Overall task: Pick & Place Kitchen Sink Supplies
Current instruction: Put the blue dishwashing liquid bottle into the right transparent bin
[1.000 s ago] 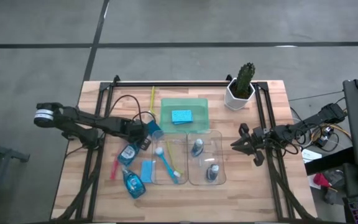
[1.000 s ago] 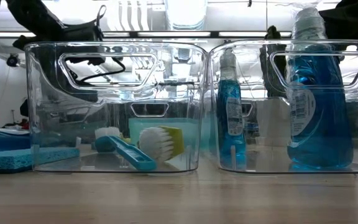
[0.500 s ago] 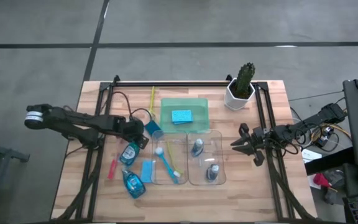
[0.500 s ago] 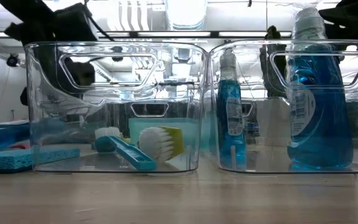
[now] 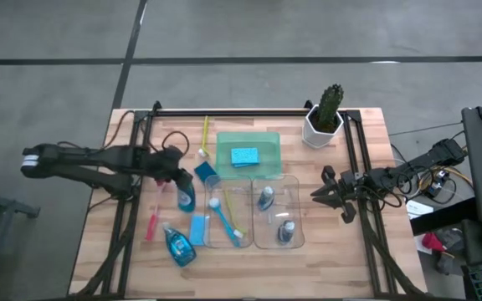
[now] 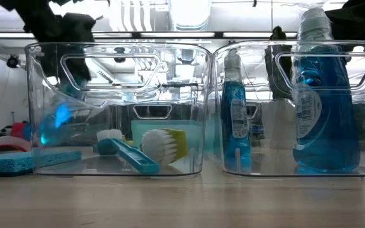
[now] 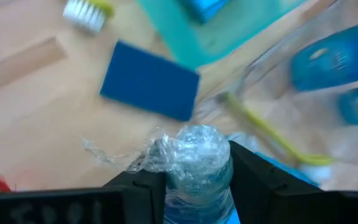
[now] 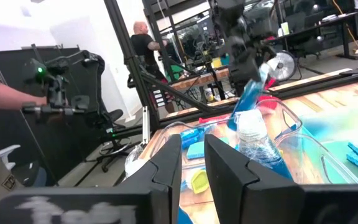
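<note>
Two bottles (image 5: 274, 213) (upright) in bin (image 5: 296, 209)

Left gripper (image 5: 176, 177) is reaching in from the left, clamped; right gripper (image 5: 323, 193) just parked on the right, fingers slightly apart.

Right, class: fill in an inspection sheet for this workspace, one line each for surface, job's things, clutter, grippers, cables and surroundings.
Surface: wooden table, black rails along its edges.
Job's things: two bottles in the right bin; blue brush and a yellow-green one in the left bin; light blue sponge on the green tray; another bottle, sponge, red brush and yellow brush loose on the table.
Clutter: cactus in a white pot at the far right corner.
Grippers: left gripper shut on a blue bottle, lifted beside the left bin; right gripper idle beside the right bin, holding nothing.
Cables: black loops by the left arm.
Surroundings: people and equipment beyond the table.
</note>
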### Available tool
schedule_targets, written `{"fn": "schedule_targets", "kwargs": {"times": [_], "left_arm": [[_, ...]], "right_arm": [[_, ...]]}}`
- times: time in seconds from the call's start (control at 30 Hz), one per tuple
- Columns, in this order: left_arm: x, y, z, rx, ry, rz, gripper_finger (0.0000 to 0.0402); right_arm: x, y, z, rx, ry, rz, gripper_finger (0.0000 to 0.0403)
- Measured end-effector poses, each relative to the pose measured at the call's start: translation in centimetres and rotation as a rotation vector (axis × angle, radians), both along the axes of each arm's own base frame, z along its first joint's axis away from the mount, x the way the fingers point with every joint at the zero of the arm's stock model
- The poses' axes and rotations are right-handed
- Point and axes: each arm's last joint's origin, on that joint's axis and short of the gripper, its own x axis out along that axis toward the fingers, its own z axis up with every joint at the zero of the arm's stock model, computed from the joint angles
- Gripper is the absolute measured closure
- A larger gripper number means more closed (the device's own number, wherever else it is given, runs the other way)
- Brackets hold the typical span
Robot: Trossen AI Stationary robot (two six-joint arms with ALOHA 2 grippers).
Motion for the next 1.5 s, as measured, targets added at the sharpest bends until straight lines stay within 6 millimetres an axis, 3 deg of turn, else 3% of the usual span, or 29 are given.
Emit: {"fn": "schedule_targets", "kwargs": {"times": [0.5, 0.77, 1.17, 1.5], "left_arm": [[-0.5, 0.4, 8.8, 0.153, -0.265, 0.051, 0.0271], [0.1, 0.4, 13.0, 0.332, -0.466, -0.054, 0.0270], [5.7, -0.9, 13.9, 0.522, -0.685, -0.372, 0.0269], [11.7, -2.8, 11.9, 0.525, -0.822, -0.553, 0.0268]], "right_arm": [[0.0, 0.0, 0.0, 0.000, 0.000, 0.000, 0.0321], [0.0, 0.0, 0.0, 0.000, 0.000, 0.000, 0.0314], [0.0, 0.0, 0.0, 0.000, 0.000, 0.000, 0.0333], [0.0, 0.0, 0.0, 0.000, 0.000, 0.000, 0.0338]]}}
